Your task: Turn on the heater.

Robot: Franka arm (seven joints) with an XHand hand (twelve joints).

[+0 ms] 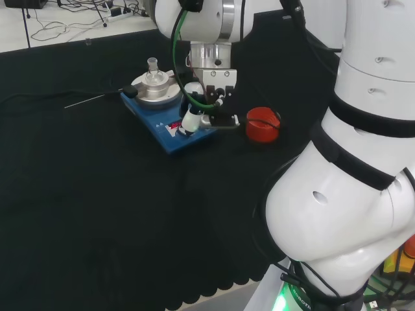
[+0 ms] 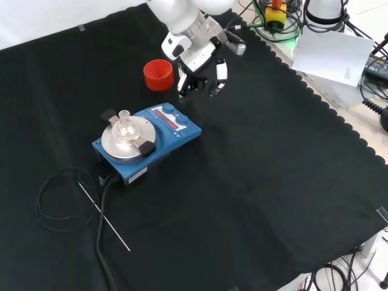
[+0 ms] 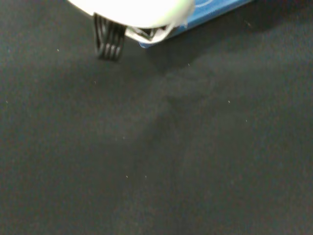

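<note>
one blue heater point(image 2: 159, 140) sits left of centre in the front view, a flat, stiff box that looks heavy enough to stay put under a press. its front panel point(image 2: 171, 119) is the place to touch, not grip. the hand point(image 2: 203, 73) hangs just above it at upper middle, fingers half curled, holding nothing. small glass flask point(image 2: 125, 127) on the plate looks fragile, keep clear.

One blue heater point(image 2: 148, 142), one small glass flask point(image 2: 125, 125) on it, one red ribbed ring point(image 2: 158, 74), one thin metal rod point(image 2: 104, 219), one hand point(image 2: 203, 70).
</note>
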